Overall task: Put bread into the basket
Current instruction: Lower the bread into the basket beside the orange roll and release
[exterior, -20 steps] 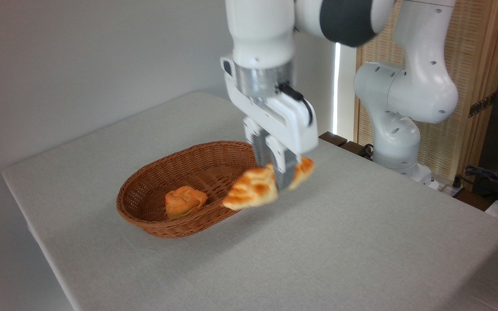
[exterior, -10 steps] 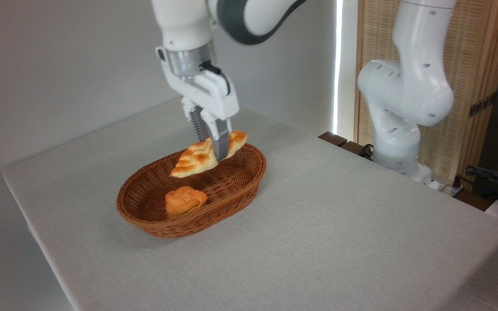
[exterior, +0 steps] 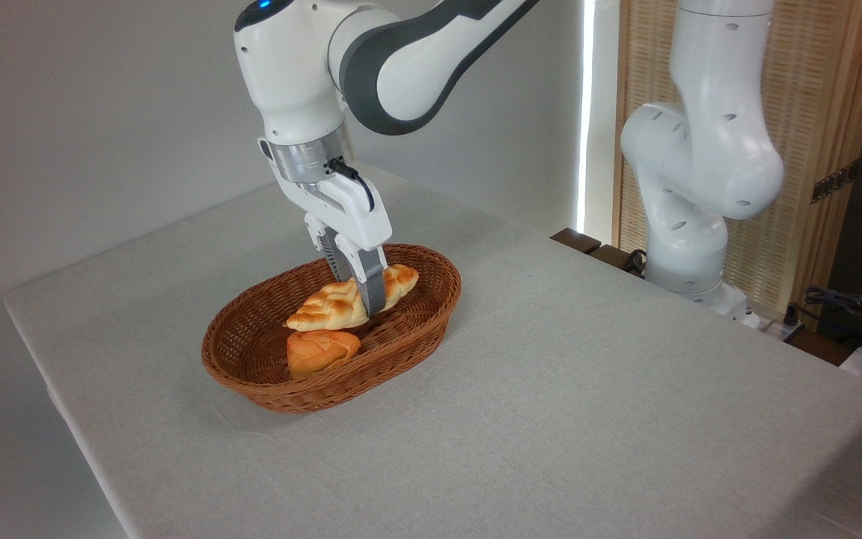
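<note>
The basket point(exterior: 431, 296) sits on the grey cloth-covered table point(exterior: 588, 419), and everything else is placed from it. Inside its rim, over the rear half, the gripper point(exterior: 368, 301) reaches down with its fingers point(exterior: 373, 288) opening around the bread point(exterior: 330, 308), astride the loaf a little past its middle toward the far end. The bread lies nearly level, its long axis running along the basket's length; one pointed end aims at the basket's near-left part and the other at its far rim. Whether its underside touches the wicker floor is hard to judge from this angle; it looks very low, possibly resting. Just in front of the bread, in the basket's near half, lies a small round orange bun point(exterior: 320, 352), its top close under the loaf's near end. To the right of the basket and well apart from it, the arm's white base point(exterior: 689, 254) stands at the table's far edge before a slatted wooden screen point(exterior: 827, 105).
</note>
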